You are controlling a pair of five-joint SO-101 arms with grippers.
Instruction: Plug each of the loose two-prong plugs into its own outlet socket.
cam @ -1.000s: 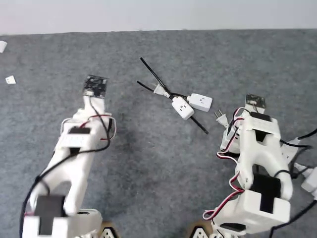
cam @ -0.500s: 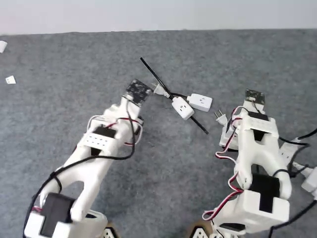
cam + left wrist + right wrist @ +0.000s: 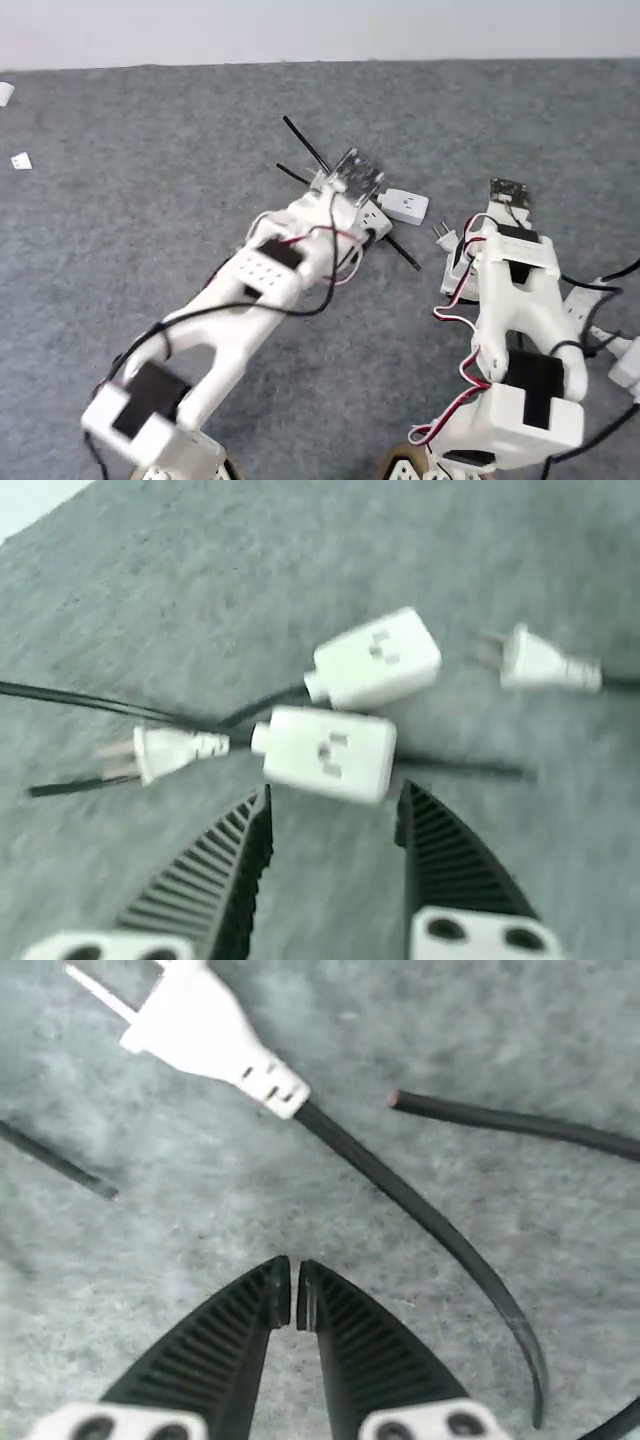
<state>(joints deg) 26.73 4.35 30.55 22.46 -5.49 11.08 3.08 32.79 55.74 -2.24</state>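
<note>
Two white outlet sockets lie side by side on the grey carpet, the nearer socket (image 3: 330,752) just ahead of my left gripper (image 3: 335,802), which is open. The farther socket (image 3: 375,658) (image 3: 405,205) lies behind it. One loose white plug (image 3: 170,750) (image 3: 320,182) lies beside the nearer socket on crossed black cables. A second white plug (image 3: 545,662) (image 3: 443,235) (image 3: 210,1035) lies on the carpet in front of my right gripper (image 3: 293,1292), which is shut with nothing in it. That plug's black cable (image 3: 420,1210) curves off past the gripper.
The left arm (image 3: 260,280) stretches diagonally across the middle of the carpet. The right arm (image 3: 515,290) stands at the right, with loose cables (image 3: 610,290) beside it. Small white scraps (image 3: 20,160) lie at the far left. A cut cable end (image 3: 480,1118) lies near the second plug.
The left arm has swung from the left side of the carpet rightward to the sockets. The right arm has hardly moved.
</note>
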